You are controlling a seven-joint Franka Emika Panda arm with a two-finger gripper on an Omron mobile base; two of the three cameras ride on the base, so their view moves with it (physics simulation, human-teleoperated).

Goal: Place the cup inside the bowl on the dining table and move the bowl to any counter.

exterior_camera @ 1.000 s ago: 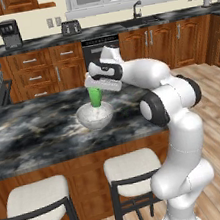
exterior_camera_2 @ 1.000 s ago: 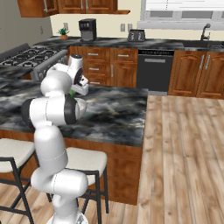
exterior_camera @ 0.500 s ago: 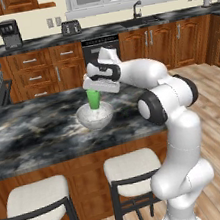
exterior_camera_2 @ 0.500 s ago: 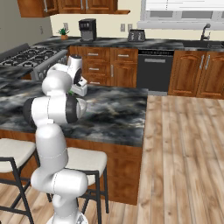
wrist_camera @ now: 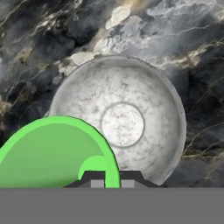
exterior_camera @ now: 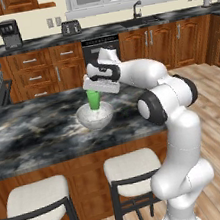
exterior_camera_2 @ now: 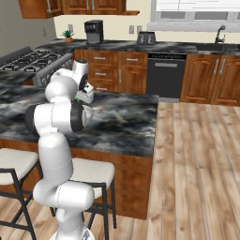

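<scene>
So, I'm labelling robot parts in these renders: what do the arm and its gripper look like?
The arm is glossy white, built of rounded, tube-like segments with dark, nearly black bands at the joints. It ends in a boxy white hand with a dark underside. The gripper has two small dark fingers with lighter grey pads. No cables or markings can be made out.

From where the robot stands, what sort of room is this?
A home kitchen, it seems: a stove, a sink tap under a window, wooden cabinets, and stools at a marble island.
</scene>
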